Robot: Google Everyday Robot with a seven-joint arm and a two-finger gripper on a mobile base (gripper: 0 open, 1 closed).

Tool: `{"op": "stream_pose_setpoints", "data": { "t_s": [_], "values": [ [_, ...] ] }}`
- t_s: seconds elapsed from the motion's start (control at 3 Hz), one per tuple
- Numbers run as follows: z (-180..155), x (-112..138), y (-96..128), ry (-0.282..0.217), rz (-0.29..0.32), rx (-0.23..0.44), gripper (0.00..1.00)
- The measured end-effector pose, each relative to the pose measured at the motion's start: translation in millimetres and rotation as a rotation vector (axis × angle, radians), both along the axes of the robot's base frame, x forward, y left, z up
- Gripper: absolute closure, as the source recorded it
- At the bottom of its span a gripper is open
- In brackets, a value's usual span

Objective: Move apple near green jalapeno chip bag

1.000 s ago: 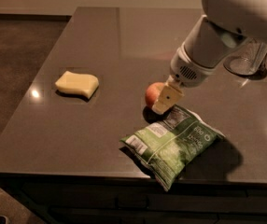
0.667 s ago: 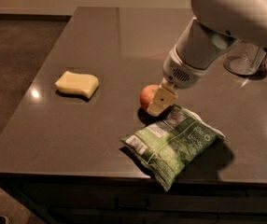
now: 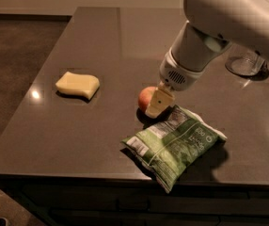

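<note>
The small red-orange apple (image 3: pixel 145 97) is on the dark table (image 3: pixel 78 135), just beyond the top left edge of the green jalapeno chip bag (image 3: pixel 174 142). The bag lies flat near the table's front edge, white label up. My gripper (image 3: pixel 154 102) comes down from the white arm at the upper right and is opening at the apple. One pale finger (image 3: pixel 159 103) covers the apple's right side. The apple sits at or just above the tabletop, a small gap from the bag.
A pale yellow sponge (image 3: pixel 77 84) lies on the left of the table. A clear glass (image 3: pixel 244 60) stands at the back right, partly behind the arm. The table's front edge runs just below the bag.
The gripper and the apple have shifted together a little to the left and slightly toward the front. The bag and sponge have not moved.
</note>
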State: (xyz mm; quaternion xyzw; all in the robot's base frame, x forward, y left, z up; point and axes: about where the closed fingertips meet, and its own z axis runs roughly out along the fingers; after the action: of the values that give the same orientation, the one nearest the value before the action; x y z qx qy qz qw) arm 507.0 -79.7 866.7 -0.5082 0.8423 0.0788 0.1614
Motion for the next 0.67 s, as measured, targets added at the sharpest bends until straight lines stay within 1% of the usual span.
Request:
{"op": "stream_pose_setpoints", "data": {
  "t_s": [0.67],
  "values": [
    [0.6,-1.4,1.2,-0.001,0.003,-0.002,0.12]
  ]
}}
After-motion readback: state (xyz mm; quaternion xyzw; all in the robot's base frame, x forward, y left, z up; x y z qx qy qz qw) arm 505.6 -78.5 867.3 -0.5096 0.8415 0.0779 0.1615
